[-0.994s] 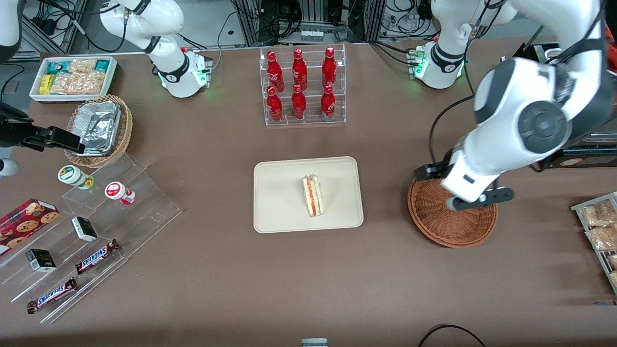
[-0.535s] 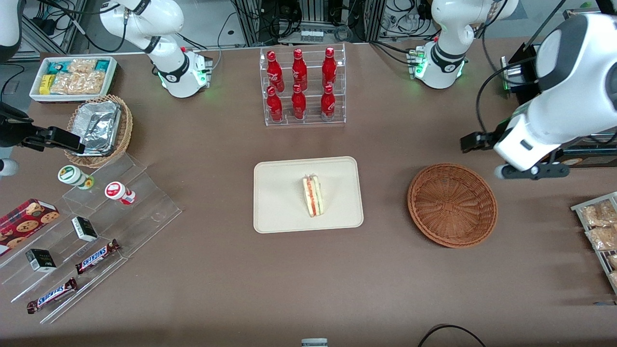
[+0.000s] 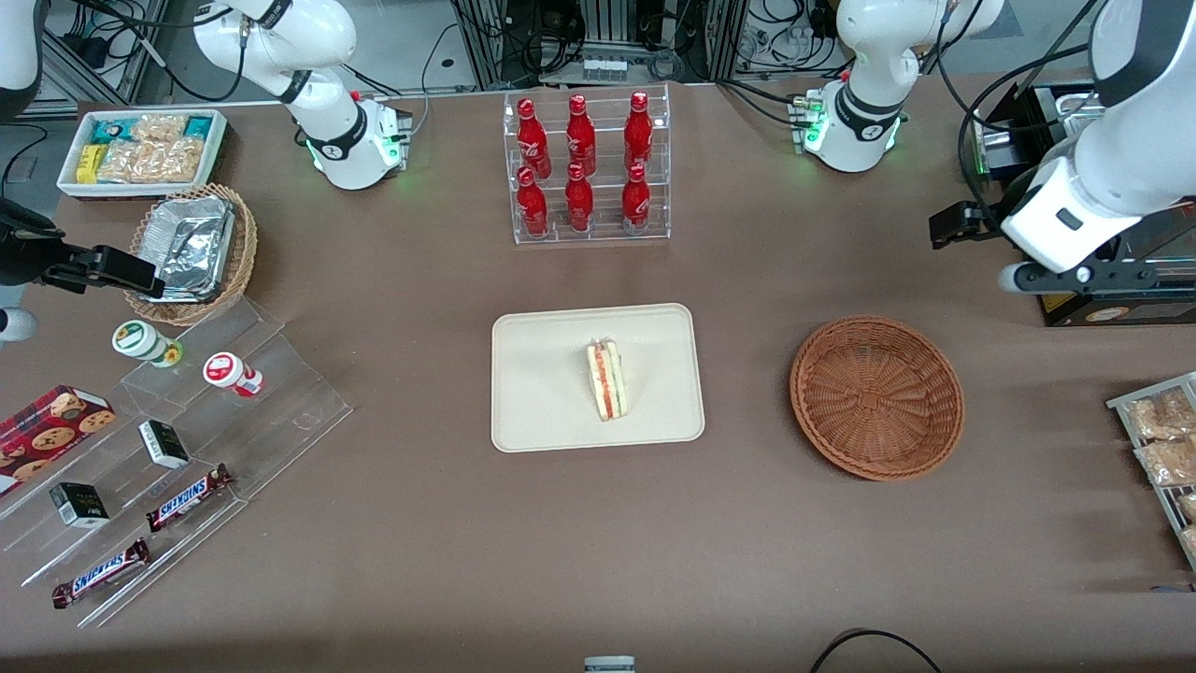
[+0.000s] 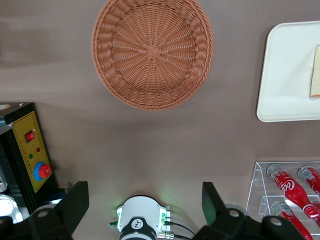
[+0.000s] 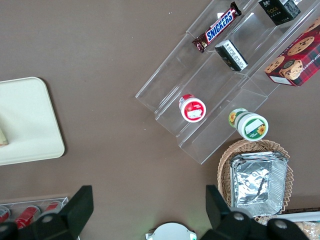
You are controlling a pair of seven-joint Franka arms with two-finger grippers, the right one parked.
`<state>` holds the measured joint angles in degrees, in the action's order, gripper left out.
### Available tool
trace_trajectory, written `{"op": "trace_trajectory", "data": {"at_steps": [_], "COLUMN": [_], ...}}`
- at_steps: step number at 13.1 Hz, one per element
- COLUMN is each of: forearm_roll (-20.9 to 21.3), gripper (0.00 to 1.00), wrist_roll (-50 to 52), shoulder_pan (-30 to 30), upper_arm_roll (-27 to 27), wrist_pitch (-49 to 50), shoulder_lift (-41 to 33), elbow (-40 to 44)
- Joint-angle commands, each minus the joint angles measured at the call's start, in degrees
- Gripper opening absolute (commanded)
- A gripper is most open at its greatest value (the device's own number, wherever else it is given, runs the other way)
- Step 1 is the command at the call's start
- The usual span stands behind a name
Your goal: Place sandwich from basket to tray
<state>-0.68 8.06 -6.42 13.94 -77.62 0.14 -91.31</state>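
Since sandwich already lies on tray, job looks finished; remaining risk is small.
- table (image 3: 420,523): brown, crowded with snack displays and bottle rack (image 3: 587,168) farther from front camera than tray.
- tray (image 3: 542,374): mid-table, sandwich on it.
- basket (image 3: 876,397): empty, beside tray toward working arm's end.
- pincer (image 4: 145,202): raised above table near basket, fingers spread, grasping nothing.
- sandwich (image 3: 606,379): on its side near tray centre.
- Risk: careless arm swing could clip black control box (image 4: 30,150) nearby.

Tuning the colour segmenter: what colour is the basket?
Reddish-brown wicker basket, clearest in the left wrist view; the hand hangs open above the table.
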Motion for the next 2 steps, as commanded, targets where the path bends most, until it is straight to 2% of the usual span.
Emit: {"op": "trace_trajectory", "data": {"at_steps": [1,2], "forearm_roll": [0.51,0.25], "gripper": [1.00,1.00], "wrist_roll": [-1.20,-1.11], "shoulder_pan": [-0.26,-0.35], "upper_arm_roll": [-1.19,-1.19], "wrist_pitch": [1.41,1.59], "shoulder_lift": [-2.78,-2.95], "elbow": [-1.15,-1.15]}}
